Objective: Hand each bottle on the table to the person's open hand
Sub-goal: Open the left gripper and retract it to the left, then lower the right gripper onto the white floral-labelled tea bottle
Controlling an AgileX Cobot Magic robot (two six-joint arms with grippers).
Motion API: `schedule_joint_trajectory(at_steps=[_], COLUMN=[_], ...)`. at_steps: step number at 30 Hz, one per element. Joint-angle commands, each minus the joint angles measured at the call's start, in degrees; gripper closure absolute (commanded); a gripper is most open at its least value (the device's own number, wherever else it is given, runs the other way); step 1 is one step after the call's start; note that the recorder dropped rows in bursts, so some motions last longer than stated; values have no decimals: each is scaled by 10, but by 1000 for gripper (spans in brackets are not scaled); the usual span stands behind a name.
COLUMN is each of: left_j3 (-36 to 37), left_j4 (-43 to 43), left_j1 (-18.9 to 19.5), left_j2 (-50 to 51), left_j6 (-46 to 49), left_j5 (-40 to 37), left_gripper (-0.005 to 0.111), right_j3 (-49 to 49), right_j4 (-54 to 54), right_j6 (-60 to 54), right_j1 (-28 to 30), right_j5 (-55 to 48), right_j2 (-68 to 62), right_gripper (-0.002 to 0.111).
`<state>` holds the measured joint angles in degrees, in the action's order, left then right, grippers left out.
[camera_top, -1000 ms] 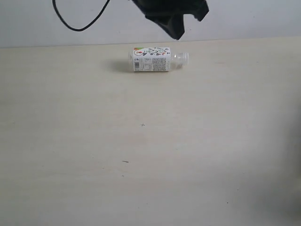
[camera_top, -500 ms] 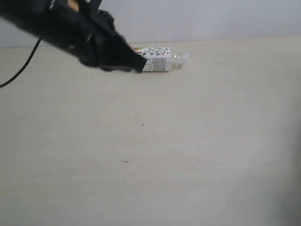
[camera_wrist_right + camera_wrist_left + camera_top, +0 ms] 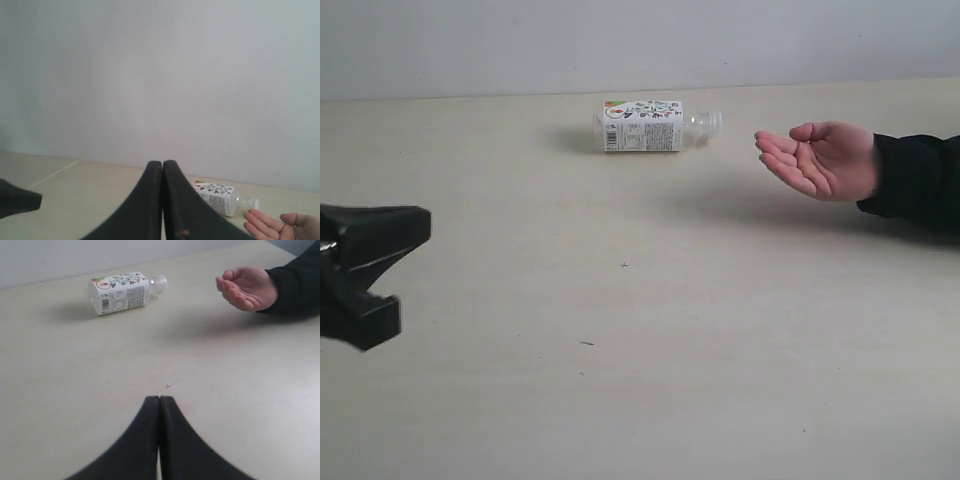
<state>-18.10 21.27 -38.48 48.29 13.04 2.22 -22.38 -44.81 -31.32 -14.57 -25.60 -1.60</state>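
One bottle (image 3: 642, 125), clear with a white printed label, lies on its side at the far middle of the table (image 3: 670, 330), neck toward the right. The person's open hand (image 3: 820, 160) hovers palm up just right of it, out of a black sleeve. My left gripper (image 3: 410, 230) is well above the table at the left edge, far from the bottle; the left wrist view shows it (image 3: 159, 398) shut and empty, with the bottle (image 3: 122, 291) and the hand (image 3: 247, 287) ahead. My right gripper (image 3: 163, 162) is shut and empty, held high; it is outside the exterior view. The other bottles are out of view.
A pale wall runs behind the table's far edge. A few tiny dark specks (image 3: 624, 265) mark the tabletop. In the right wrist view the bottle (image 3: 216, 196), the hand (image 3: 280, 225) and the left gripper (image 3: 20, 202) show low in the picture.
My left arm swept from above the bottle down and leftward to the table's left edge. The person's hand came in from the right. The bottle has not moved.
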Motion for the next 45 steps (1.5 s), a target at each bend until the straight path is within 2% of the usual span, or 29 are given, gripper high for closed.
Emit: schedule_joint_trajectory(at_steps=[1, 4, 7, 12, 17, 23, 29, 36, 42, 45], left_j3=[80, 119, 139, 154, 154, 154, 154, 154, 154, 154], left_j4=[37, 44, 44, 50, 49, 49, 49, 49, 49, 49], left_j1=[-1, -1, -1, -1, -1, -1, -1, -1, -1, -1], left_j2=[-97, -147, -185, -208, -209, -209, -209, -209, -209, -209], left_j6=[-3, -3, -3, -3, 1, 1, 1, 1, 1, 1], left_j5=[52, 77, 83, 74, 69, 69, 69, 69, 69, 69], left_gripper=[107, 107, 107, 107, 107, 107, 107, 107, 107, 107], right_j3=[2, -8, -45, -213, -477, -805, -1019, -1115, -1134, -1135], right_j4=[-17, -13, -11, -2, 75, 268, 335, 328, 327, 335], right_j6=[13, 28, 21, -55, -129, -53, -114, -235, -343, -359], right_j1=[-1, -1, -1, -1, 1, 1, 1, -1, -1, -1], right_j5=[94, 155, 199, 237, 107, -76, -224, -277, -329, -333], right_j2=[-7, -68, -216, -521, -792, -1034, -1194, -1285, -1331, -1347], right_gripper=[108, 108, 108, 108, 108, 108, 108, 108, 108, 108])
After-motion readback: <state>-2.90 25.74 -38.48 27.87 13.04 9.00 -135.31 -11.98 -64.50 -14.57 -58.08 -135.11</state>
